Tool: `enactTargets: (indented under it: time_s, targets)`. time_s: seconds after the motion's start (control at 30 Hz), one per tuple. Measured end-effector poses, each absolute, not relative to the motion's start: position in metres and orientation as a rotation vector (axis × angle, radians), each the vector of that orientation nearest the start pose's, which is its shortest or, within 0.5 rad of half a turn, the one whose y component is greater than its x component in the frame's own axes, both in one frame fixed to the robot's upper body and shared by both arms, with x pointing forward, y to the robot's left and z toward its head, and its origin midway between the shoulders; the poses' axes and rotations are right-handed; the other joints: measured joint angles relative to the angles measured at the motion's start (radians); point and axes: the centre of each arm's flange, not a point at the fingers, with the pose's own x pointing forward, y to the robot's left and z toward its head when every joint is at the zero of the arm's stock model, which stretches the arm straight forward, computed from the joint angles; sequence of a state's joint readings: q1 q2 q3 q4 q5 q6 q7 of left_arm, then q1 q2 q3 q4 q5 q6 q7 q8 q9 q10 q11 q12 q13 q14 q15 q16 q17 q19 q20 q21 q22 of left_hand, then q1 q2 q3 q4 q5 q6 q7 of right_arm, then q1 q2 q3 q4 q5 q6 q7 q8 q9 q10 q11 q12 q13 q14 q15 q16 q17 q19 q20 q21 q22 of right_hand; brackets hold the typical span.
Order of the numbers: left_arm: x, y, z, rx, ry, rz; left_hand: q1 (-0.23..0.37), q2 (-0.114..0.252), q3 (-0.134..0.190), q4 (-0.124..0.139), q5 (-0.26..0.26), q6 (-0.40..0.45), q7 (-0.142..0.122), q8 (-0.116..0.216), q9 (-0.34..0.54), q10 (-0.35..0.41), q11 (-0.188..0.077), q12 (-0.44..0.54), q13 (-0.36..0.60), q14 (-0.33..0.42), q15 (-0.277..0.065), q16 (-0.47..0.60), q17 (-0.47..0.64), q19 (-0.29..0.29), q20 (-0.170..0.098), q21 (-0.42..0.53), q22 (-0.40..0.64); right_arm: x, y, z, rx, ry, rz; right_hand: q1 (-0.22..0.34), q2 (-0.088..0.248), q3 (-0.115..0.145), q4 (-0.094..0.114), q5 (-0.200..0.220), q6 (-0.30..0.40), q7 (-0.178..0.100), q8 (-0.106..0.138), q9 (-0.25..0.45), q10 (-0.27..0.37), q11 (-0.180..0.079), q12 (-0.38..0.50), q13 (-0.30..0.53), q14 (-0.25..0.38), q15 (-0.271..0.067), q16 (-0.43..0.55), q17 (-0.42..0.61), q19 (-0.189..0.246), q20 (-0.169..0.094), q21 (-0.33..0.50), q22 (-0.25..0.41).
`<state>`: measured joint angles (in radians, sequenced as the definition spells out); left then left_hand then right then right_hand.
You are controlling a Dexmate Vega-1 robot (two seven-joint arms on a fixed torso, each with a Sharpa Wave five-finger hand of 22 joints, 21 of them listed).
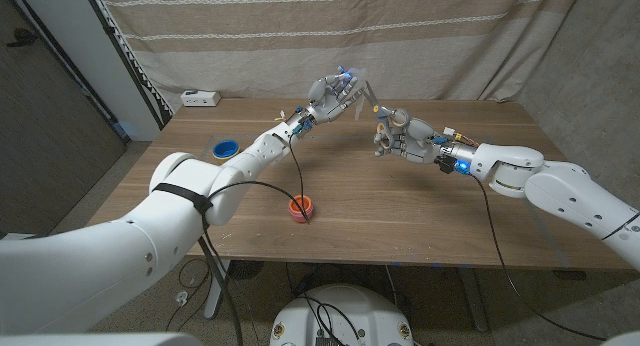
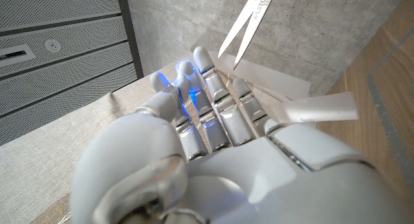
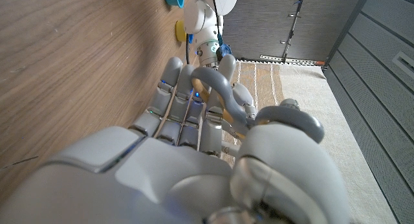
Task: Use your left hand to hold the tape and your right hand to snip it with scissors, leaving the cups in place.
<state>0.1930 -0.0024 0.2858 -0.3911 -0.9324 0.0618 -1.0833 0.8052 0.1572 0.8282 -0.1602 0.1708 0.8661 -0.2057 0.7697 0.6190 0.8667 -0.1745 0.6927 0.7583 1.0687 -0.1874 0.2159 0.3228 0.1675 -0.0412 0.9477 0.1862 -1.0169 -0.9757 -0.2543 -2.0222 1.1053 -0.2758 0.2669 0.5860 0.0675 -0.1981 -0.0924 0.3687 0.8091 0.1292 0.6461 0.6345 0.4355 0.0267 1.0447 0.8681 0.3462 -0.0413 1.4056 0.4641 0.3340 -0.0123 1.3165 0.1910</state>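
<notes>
Soft, even light fills the head view, brightest at centre on the brown wooden desk (image 1: 400, 201), with faint shadows and slightly dimmer corners. The glossy white left arm (image 1: 110, 251) at lower left carries gentle highlights and looks stretched by lens distortion. Small blue lights glow on the left robot hand (image 2: 213, 146) in its wrist view, where the nearest white shell is blurred. The right robot hand (image 3: 194, 153) is likewise soft up close, the wood grain beyond sharper.
</notes>
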Motion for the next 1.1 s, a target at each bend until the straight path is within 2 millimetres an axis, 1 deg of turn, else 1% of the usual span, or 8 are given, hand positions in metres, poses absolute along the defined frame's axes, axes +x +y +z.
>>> enactTargets:
  time_s: [0.13,0.2,0.5,0.63,0.67,0.8,1.1]
  targets:
    - [0.6927,0.0933,0.0851,-0.541,-0.424,-1.220,0.000,0.000,0.000,0.000,0.000,0.000,0.000,0.000,0.004,0.000,0.000,0.000,0.000,0.000,0.000,0.000,0.001,0.000,0.000,0.000,0.000,0.5089,-0.2289,0.0226,-0.079,-0.278,0.812,0.000,0.000,0.000,0.000,0.000,0.000,0.000,-0.001,0.000,0.000,0.000,0.000,0.000,0.000,0.000,0.000,0.002,0.000,0.000,0.000,0.000]
    - [0.6929,0.0934,0.0854,-0.544,-0.424,-1.219,0.000,0.000,0.000,0.000,0.000,0.000,0.000,0.000,0.003,0.000,0.000,0.000,0.000,0.000,0.000,0.000,0.005,0.000,0.000,0.000,0.000,0.5089,-0.2289,0.0225,-0.079,-0.278,0.812,0.000,0.000,0.000,0.000,0.000,0.000,0.000,-0.007,0.000,0.000,0.000,0.000,0.000,0.000,0.000,0.000,0.002,0.000,0.000,0.000,0.000]
    - [0.6973,0.0940,0.0848,-0.541,-0.409,-1.182,0.000,0.000,0.000,0.000,0.000,0.002,0.002,0.004,-0.003,0.000,0.000,0.000,0.000,0.002,0.002,0.000,0.009,0.000,0.000,0.000,0.000,0.5099,-0.2299,0.0219,-0.078,-0.274,0.811,0.000,0.000,0.000,0.000,0.000,0.000,0.000,-0.008,0.000,0.000,0.000,0.000,0.000,0.000,0.000,0.004,0.000,0.000,0.000,0.000,0.000]
    - [0.6973,0.0942,0.0862,-0.549,-0.413,-1.181,0.000,0.000,0.000,0.000,0.000,0.002,0.002,0.004,-0.003,0.000,0.000,0.000,0.000,0.007,0.000,0.000,0.009,0.000,0.000,0.000,0.000,0.5098,-0.2298,0.0218,-0.078,-0.274,0.812,0.000,0.000,0.000,0.000,0.000,0.000,0.000,-0.008,0.000,0.000,0.000,0.000,0.000,0.000,0.000,0.004,-0.001,0.000,0.000,0.000,0.000]
    - [0.6973,0.0942,0.0862,-0.550,-0.413,-1.180,0.000,0.000,0.000,0.000,0.000,0.006,-0.001,0.004,-0.003,0.000,0.000,0.000,0.000,0.007,0.000,0.000,0.010,0.000,0.000,0.000,0.000,0.5098,-0.2298,0.0217,-0.078,-0.273,0.812,0.000,0.000,0.000,0.000,0.000,0.000,0.000,-0.008,0.000,0.000,0.000,0.000,0.000,0.000,0.000,0.004,-0.001,0.000,0.000,0.000,0.000]
    - [0.6990,0.0947,0.0863,-0.545,-0.408,-1.165,0.000,0.000,0.000,0.000,0.000,0.009,0.002,0.007,-0.003,0.000,0.000,0.000,0.000,0.007,0.000,0.000,0.014,0.000,0.000,0.000,0.000,0.5107,-0.2302,0.0219,-0.078,-0.272,0.811,0.000,0.000,0.000,0.000,-0.008,0.000,0.000,-0.007,0.000,0.000,0.000,0.000,0.000,0.000,0.000,0.004,-0.001,0.000,0.000,0.000,0.000]
    - [0.6992,0.0926,0.0863,-0.552,-0.404,-1.164,0.000,0.000,0.000,0.000,0.000,0.009,0.002,0.007,-0.001,0.000,0.000,0.000,0.000,0.007,0.000,0.000,0.020,0.000,0.000,0.000,-0.005,0.5111,-0.2299,0.0215,-0.078,-0.268,0.811,0.000,0.000,0.000,0.000,-0.008,0.000,0.000,-0.007,0.000,0.000,0.000,0.000,0.000,0.000,0.000,0.004,-0.001,0.000,0.000,0.000,0.000]
